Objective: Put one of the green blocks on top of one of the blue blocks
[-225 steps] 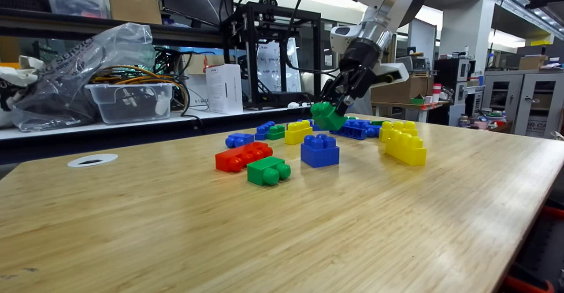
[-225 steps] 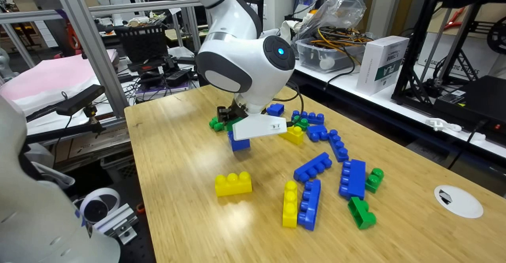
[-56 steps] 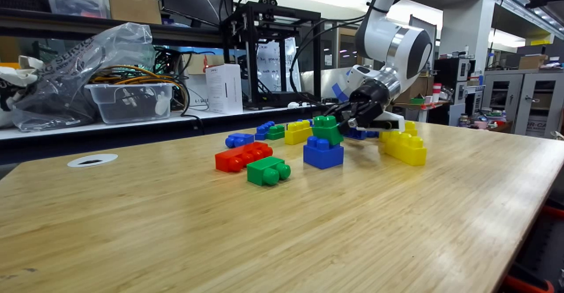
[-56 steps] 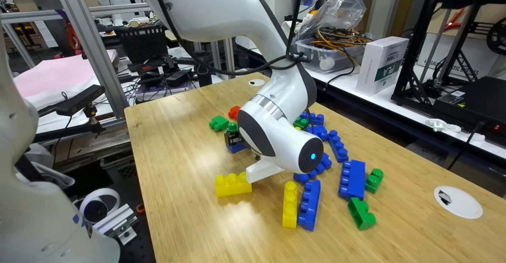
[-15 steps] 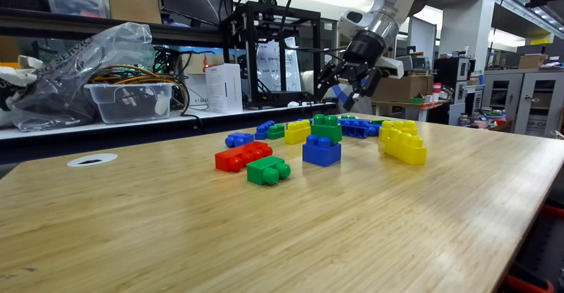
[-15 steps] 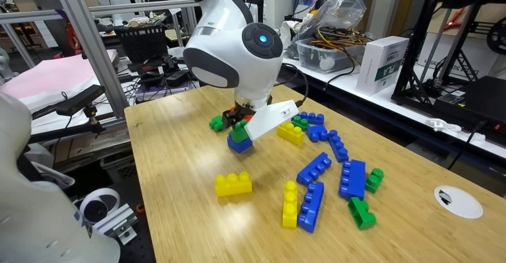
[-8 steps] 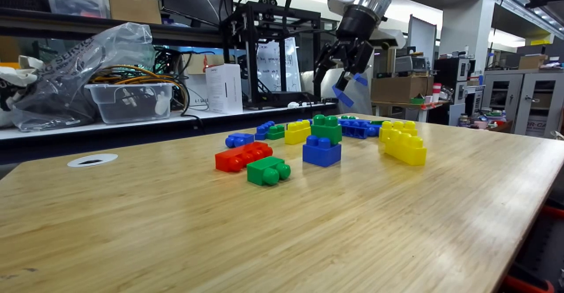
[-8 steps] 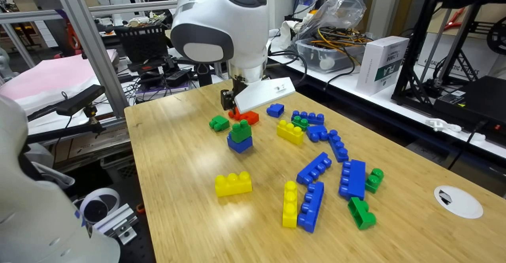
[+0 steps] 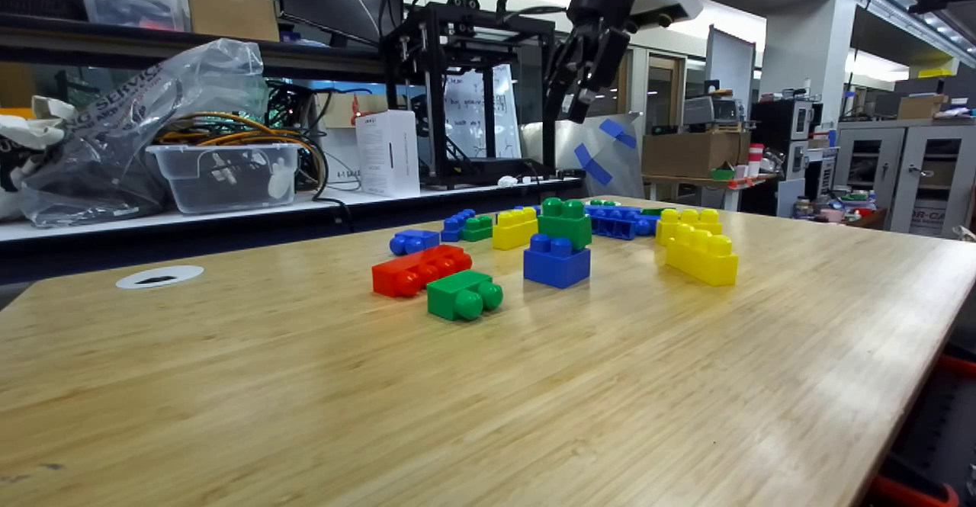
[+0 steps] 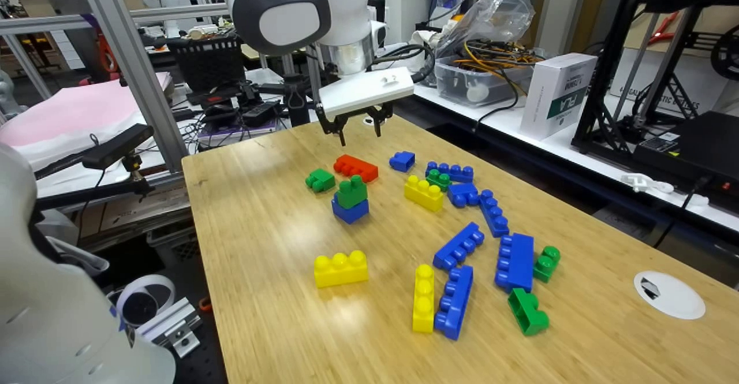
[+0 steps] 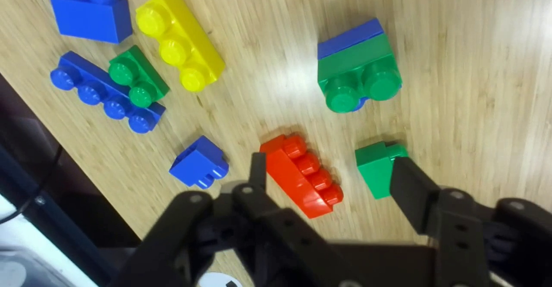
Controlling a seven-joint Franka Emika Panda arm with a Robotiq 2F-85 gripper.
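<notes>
In both exterior views the green block (image 9: 564, 229) rests upright on top of the blue block (image 9: 557, 267), toward its rear, with two blue studs bare in front. From above, in the wrist view, the green block (image 11: 355, 60) covers most of the blue block (image 11: 350, 39). My gripper (image 10: 361, 139) hangs well above the table, clear of the stack. Its jaws stand apart in the wrist view, and the gripper (image 11: 330, 159) has nothing between its fingers; only the table and blocks far below show through the gap.
A red block (image 10: 356, 168) and another green block (image 10: 320, 180) lie beside the stack. Yellow blocks (image 10: 340, 268) and flatter blue blocks (image 10: 514, 261) are spread over the table (image 10: 277, 314). A black frame (image 9: 469, 95) and a shelf stand behind the table.
Fifteen seconds ago the green block was in my gripper; now it sits released on the blue block. Over the last second the gripper has risen away and its jaws have widened somewhat.
</notes>
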